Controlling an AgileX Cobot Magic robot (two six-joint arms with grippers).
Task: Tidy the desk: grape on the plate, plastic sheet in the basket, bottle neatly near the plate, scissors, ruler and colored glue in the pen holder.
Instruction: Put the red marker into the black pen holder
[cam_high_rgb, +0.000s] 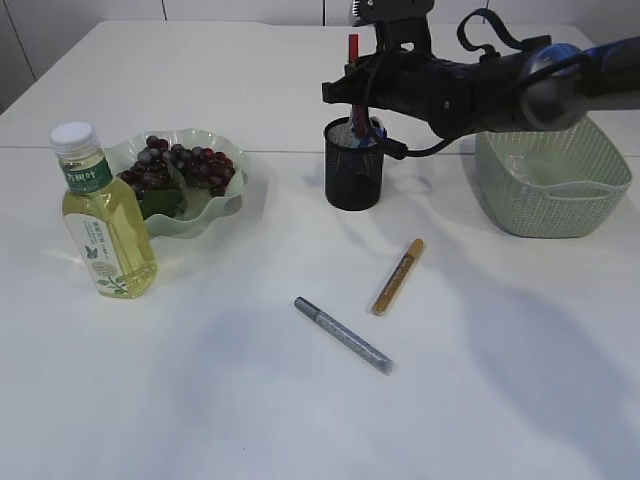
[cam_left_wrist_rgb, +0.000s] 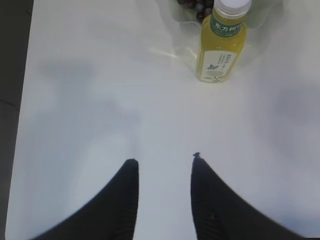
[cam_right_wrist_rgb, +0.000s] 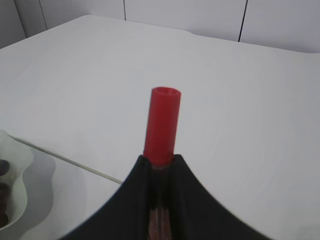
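I hold the red pen (cam_right_wrist_rgb: 162, 125) upright between my right fingers (cam_right_wrist_rgb: 135, 200) over the holder (cam_high_rgb: 354, 165) at upper centre, lined up to drop in; my left fingers (cam_left_wrist_rgb: 131, 185) stand partly open, empty.

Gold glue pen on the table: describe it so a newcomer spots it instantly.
Start at the black mesh pen holder near the table's middle, then look toward the camera. Two pens lie loose on the white table; the gold glue pen is the one nearer the holder. Its yellow-gold body sets it apart from the silver glitter pen beside it.
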